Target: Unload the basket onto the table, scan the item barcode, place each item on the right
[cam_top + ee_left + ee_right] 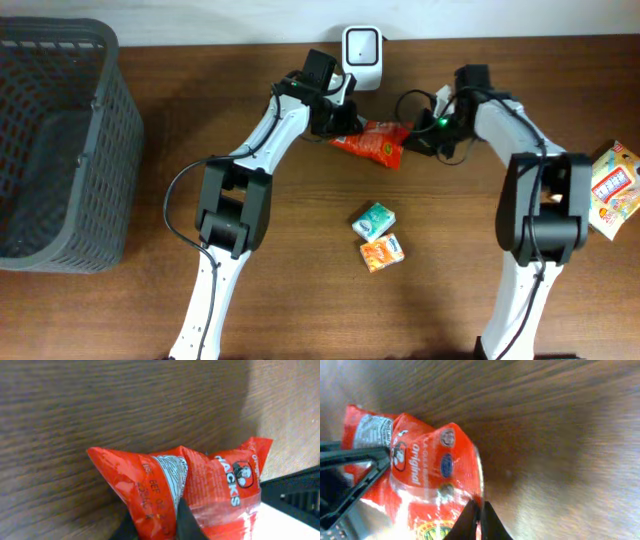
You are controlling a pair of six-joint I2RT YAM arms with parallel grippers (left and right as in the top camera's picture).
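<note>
Wooden tabletop point(300, 300): a red snack packet point(378, 143) spans lengthwise between both pincers, left gripper point(345, 130) clamped on one end, right gripper point(415, 140) on the other, white barcode scanner point(361, 55) just behind.

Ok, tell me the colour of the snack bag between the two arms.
The snack bag is red with white print; the left wrist view shows it best.

Overhead down; wrists close, same packet point(210, 485)
</note>
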